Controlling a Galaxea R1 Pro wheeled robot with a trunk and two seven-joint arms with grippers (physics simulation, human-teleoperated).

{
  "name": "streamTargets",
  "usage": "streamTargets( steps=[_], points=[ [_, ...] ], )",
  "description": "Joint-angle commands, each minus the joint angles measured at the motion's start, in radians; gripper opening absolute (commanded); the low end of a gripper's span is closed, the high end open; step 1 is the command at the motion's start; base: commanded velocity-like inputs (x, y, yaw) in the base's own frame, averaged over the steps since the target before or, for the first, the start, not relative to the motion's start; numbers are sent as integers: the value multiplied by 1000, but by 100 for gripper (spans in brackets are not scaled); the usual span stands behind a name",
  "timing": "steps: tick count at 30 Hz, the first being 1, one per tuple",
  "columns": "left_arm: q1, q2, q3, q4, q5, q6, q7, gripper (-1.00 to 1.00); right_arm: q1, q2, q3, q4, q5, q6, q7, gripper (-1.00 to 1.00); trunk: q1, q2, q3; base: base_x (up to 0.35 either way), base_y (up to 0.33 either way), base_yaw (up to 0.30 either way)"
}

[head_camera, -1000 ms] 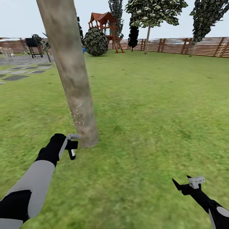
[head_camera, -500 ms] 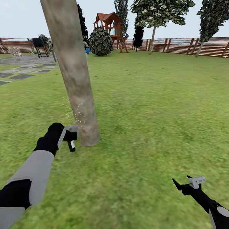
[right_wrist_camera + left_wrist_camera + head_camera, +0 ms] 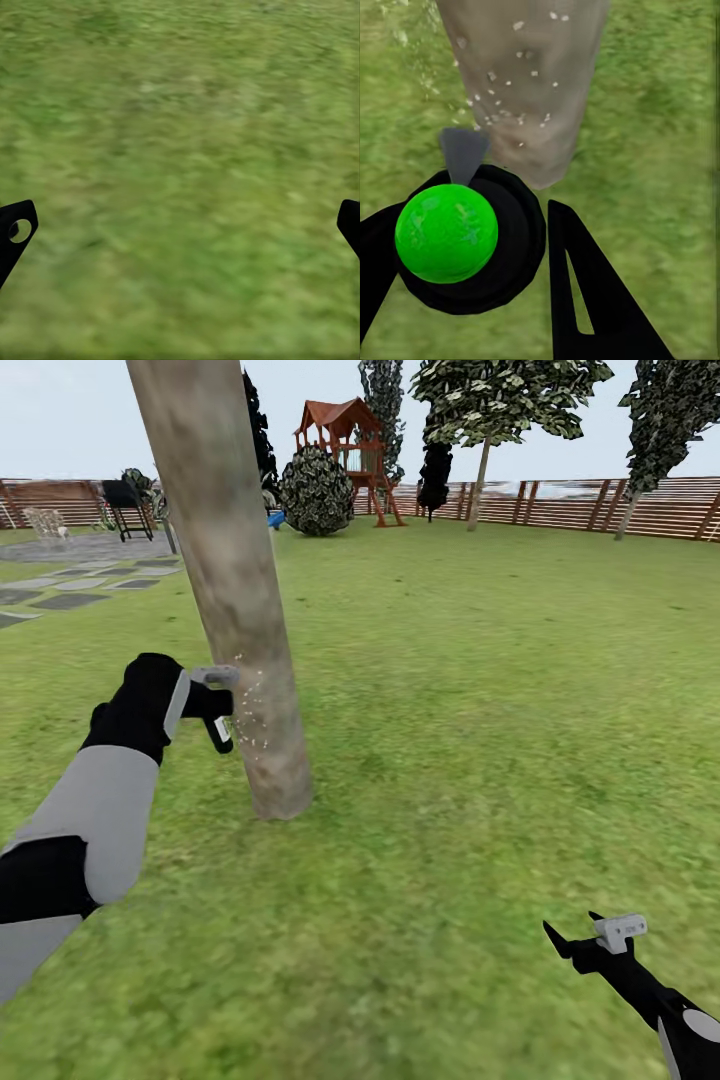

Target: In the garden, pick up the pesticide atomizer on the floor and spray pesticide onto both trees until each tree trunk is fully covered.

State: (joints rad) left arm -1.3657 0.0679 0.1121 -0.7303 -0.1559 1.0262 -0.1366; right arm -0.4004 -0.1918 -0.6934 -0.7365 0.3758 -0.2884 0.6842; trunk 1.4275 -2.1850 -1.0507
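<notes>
The left hand (image 3: 215,710) grips the pesticide atomizer (image 3: 221,732), mostly hidden, just left of the tree trunk (image 3: 240,620) flecked with pale droplets. The right hand (image 3: 575,940) hangs wide open over the grass (image 3: 480,710), near right.

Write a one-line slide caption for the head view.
Left gripper holds the pesticide atomizer against the tree trunk, droplets flying; right gripper hangs open over grass.

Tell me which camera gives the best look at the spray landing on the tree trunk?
The left wrist view: it looks past the held pesticide atomizer at the tree trunk, with white droplets speckled across the bark. The head view shows the trunk whole, but the droplets there are faint specks beside the left tool. The right wrist view shows grass.
</notes>
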Motion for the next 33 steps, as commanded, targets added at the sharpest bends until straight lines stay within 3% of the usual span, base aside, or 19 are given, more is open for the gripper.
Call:
streamTargets(
  steps=[1,5,9,14,15,17,19,22,26,27,30,33],
  points=[
    [-2,0,0,0,-1,0,0,-100,0,0,0,0,0,0,0,100,0,0,0,0,0,0],
    [-40,0,-1,1,-2,1,0,-100,0,0,0,0,0,0,0,100,0,0,0,0,0,0],
    [-32,0,-3,1,-2,2,0,-100,0,0,0,0,0,0,0,100,0,0,0,0,0,0],
    [75,4,-4,-1,0,-7,-7,-100,0,0,0,0,0,0,0,100,0,0,0,0,0,0],
    [112,4,-6,-1,1,-13,-43,-100,0,0,1,0,1,0,0,100,0,0,0,0,0,0],
    [129,7,-15,-1,-4,-16,-121,-100,0,0,1,0,1,0,0,100,0,0,0,0,0,0],
    [135,8,-31,-2,-16,-17,-162,-100,0,0,1,0,1,0,0,100,0,0,0,0,0,0],
    [209,7,-48,-6,-32,-23,-176,-100,0,0,1,0,1,0,0,100,0,0,0,0,0,0],
    [336,4,-58,-1,-40,-138,-159,-100,0,0,2,0,0,0,0,100,0,0,0,0,0,0],
    [395,-3,-53,0,-38,-217,-85,-100,0,0,2,0,1,0,0,100,0,0,0,0,0,0],
    [436,-17,-50,7,-26,-259,0,-100,0,0,2,0,0,0,0,100,0,0,0,0,0,0],
    [475,-29,-43,36,-26,-323,28,-100,0,0,2,0,0,-1,1,100,0,0,0,0,0,0]
  ],
)
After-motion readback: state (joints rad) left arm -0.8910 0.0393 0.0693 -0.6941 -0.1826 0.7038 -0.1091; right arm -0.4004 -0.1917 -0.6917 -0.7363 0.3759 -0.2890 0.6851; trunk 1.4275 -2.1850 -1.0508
